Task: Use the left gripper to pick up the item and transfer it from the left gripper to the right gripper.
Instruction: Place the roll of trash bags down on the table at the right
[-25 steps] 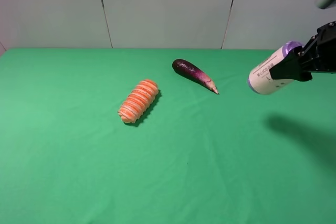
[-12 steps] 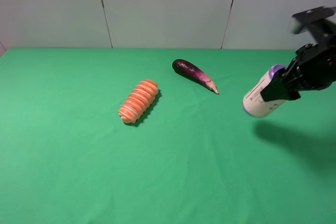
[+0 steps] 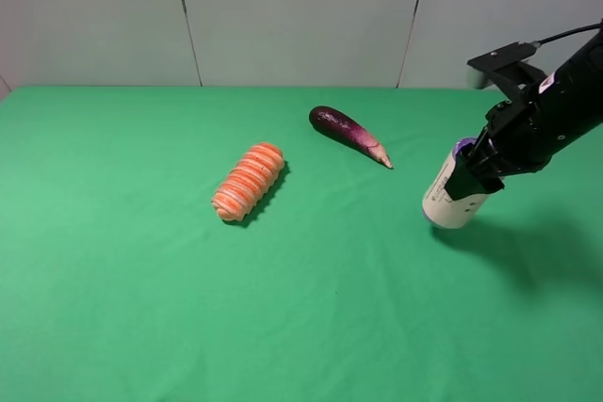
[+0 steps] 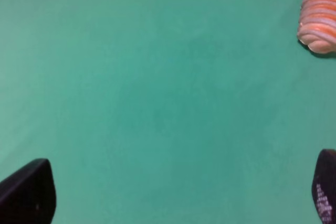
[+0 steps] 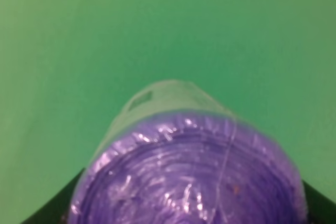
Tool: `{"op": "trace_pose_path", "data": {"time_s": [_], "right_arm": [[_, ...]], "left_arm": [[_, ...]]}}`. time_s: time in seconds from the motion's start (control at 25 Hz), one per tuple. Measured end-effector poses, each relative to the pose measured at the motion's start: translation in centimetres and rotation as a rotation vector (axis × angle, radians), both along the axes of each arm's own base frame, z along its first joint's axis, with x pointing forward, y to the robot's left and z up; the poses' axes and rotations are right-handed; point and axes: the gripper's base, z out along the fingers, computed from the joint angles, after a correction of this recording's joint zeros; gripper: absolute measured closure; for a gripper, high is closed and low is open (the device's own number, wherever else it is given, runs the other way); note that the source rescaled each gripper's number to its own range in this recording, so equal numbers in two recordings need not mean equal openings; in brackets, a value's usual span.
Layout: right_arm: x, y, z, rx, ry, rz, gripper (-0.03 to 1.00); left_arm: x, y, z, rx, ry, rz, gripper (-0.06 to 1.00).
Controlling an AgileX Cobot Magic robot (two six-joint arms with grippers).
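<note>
The item (image 3: pixel 445 201), a cream-white cylinder with a shiny purple top, is held by my right gripper (image 3: pixel 474 176) at the right of the green table, tilted, its base at or just above the cloth. In the right wrist view its crinkled purple top (image 5: pixel 189 177) fills the lower half between the two black fingers. My left gripper (image 4: pixel 173 195) is out of the exterior view; in the left wrist view its two black fingertips (image 4: pixel 26 191) stand wide apart over bare green cloth, empty.
An orange-and-white ribbed roll (image 3: pixel 249 181) lies left of centre; its end shows in the left wrist view (image 4: pixel 319 15). A dark purple eggplant (image 3: pixel 349 135) lies behind the middle. The green table (image 3: pixel 141 280) meets a grey wall at the back.
My right gripper has carried the item down and slightly left, turning it from a strong slant in the air to a lesser slant close to the cloth.
</note>
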Motion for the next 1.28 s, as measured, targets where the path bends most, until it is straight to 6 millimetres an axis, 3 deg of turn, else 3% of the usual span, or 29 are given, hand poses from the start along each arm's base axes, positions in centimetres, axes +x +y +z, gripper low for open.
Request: {"op": "trace_pose_path", "data": {"time_s": [0.2,0.56,0.6,0.64,0.68,0.76,0.84,0.96,1.28], "right_arm": [[0.6,0.1,-1.7,-0.013,0.050,-0.002,0.97],[0.8,0.1,-2.0,-0.019,0.044,-0.002,0.97],[0.8,0.1,-2.0,-0.017,0.042,-0.008,0.89],[0.9,0.1,-2.0,-0.013,0.039,-0.020,0.55],[1.0,0.1,-1.9,-0.008,0.036,-0.037,0.31],[1.1,0.1,-1.9,-0.001,0.034,-0.058,0.10],[1.1,0.1,-1.8,0.001,0.035,-0.064,0.02],[1.1,0.1,-1.8,0.002,0.034,-0.068,-0.02],[1.1,0.1,-1.8,0.002,0.034,-0.068,-0.03]], "left_arm": [[0.0,0.0,0.0,0.000,0.000,0.000,0.00],[0.0,0.0,0.0,0.000,0.000,0.000,0.00],[0.0,0.0,0.0,0.000,0.000,0.000,0.00],[0.0,0.0,0.0,0.000,0.000,0.000,0.00],[0.0,0.0,0.0,0.000,0.000,0.000,0.00],[0.0,0.0,0.0,0.000,0.000,0.000,0.00],[0.0,0.0,0.0,0.000,0.000,0.000,0.00],[0.0,0.0,0.0,0.000,0.000,0.000,0.00],[0.0,0.0,0.0,0.000,0.000,0.000,0.00]]}}
